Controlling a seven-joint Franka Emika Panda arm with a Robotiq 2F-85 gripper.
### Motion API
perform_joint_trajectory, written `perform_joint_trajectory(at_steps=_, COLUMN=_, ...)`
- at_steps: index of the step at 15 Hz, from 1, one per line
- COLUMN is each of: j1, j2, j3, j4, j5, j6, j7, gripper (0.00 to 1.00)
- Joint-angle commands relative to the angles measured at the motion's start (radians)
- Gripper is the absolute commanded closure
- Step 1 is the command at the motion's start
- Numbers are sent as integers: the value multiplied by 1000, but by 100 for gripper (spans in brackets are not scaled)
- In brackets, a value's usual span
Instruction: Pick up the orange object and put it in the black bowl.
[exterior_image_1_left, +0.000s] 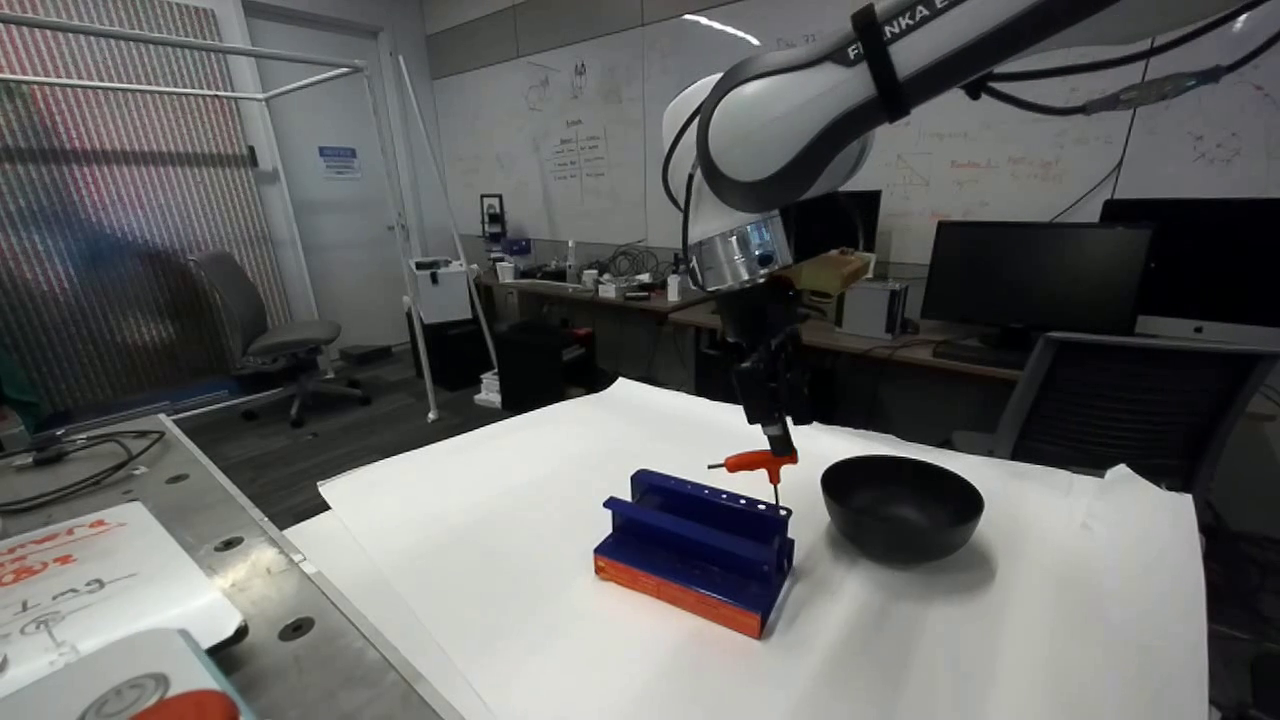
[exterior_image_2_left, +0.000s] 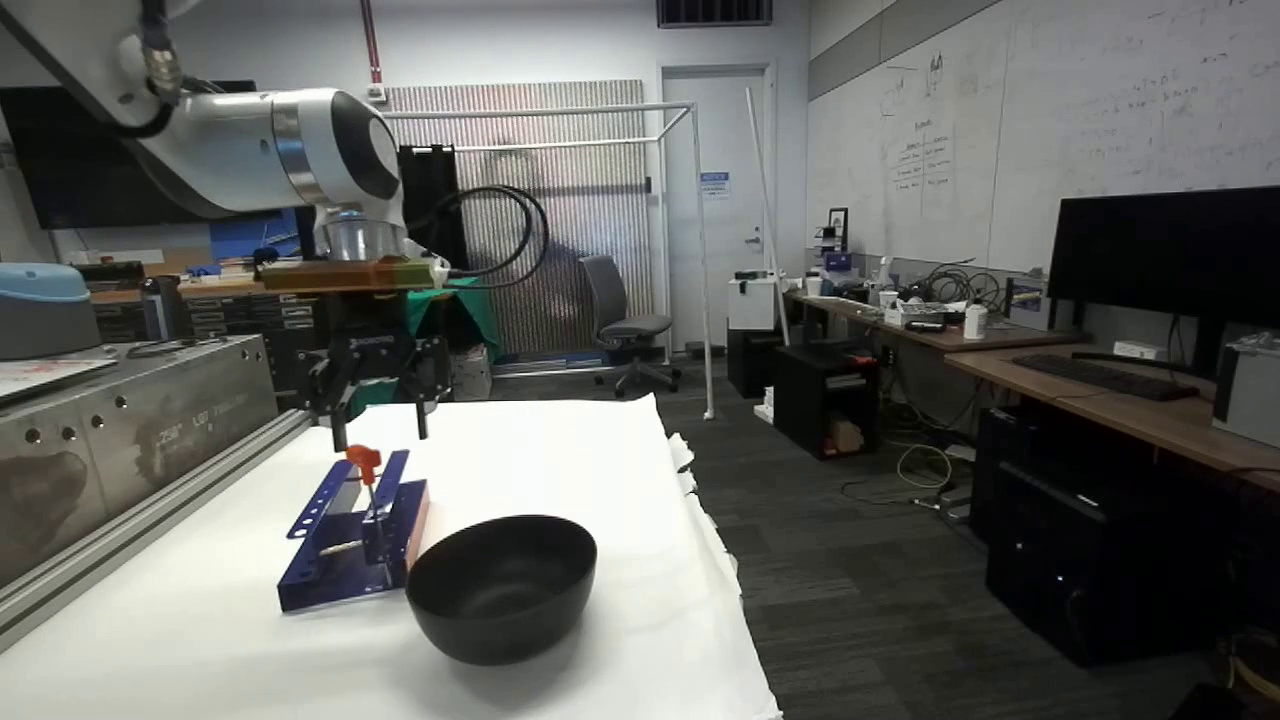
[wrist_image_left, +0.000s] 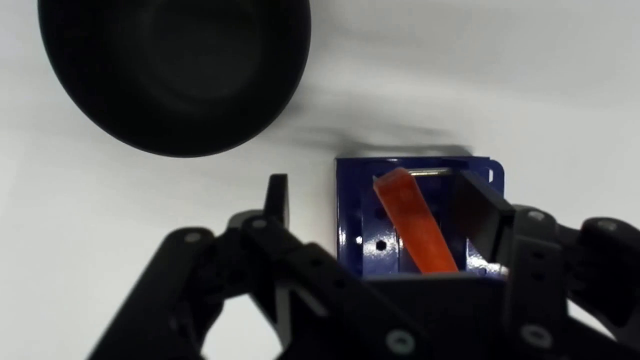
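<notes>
The orange object is an orange-red T-shaped handle with thin metal rods, seen in both exterior views (exterior_image_1_left: 755, 461) (exterior_image_2_left: 364, 460) and the wrist view (wrist_image_left: 417, 225). It stands upright at the end of the blue ridged block (exterior_image_1_left: 690, 565), its shaft pointing down into the block. My gripper (exterior_image_2_left: 381, 432) is open, its fingers wide apart just above the handle. In the wrist view the handle lies slanted between the fingertips (wrist_image_left: 380, 205), nearer the finger on the right; whether that finger touches it I cannot tell. The black bowl (exterior_image_1_left: 905, 540) (exterior_image_2_left: 500, 635) (wrist_image_left: 190, 142) stands beside the block's end.
The block and bowl stand on a white-covered table (exterior_image_1_left: 480, 560). A metal bench (exterior_image_1_left: 300, 660) runs along one table side. Desks with monitors (exterior_image_1_left: 1035, 275) and a chair (exterior_image_1_left: 1130, 400) stand behind the table. The block has an orange-red base strip (exterior_image_1_left: 680, 598).
</notes>
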Motion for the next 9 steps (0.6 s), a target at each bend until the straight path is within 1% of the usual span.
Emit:
perform_joint_trajectory(at_steps=1, j1=3, j2=37, j3=-1, j4=83, j5=21, j6=-103, j7=-105, gripper=18)
perform_joint_trajectory(at_steps=2, j1=3, j2=35, j3=-1, j4=79, j5=19, j6=-108, j7=-118, gripper=13)
perform_joint_trajectory(at_steps=3, j1=5, j2=38, j3=-1, j4=80, j5=18, j6=-107, j7=-127, gripper=5)
perform_joint_trajectory(at_steps=4, j1=6, j2=39, j3=1, j4=77, j5=20, j6=-103, j7=-137, gripper=0)
perform_joint_trajectory(at_steps=9, j1=7, j2=43, j3=14, j4=57, j5=23, j6=-68, j7=-190, gripper=0)
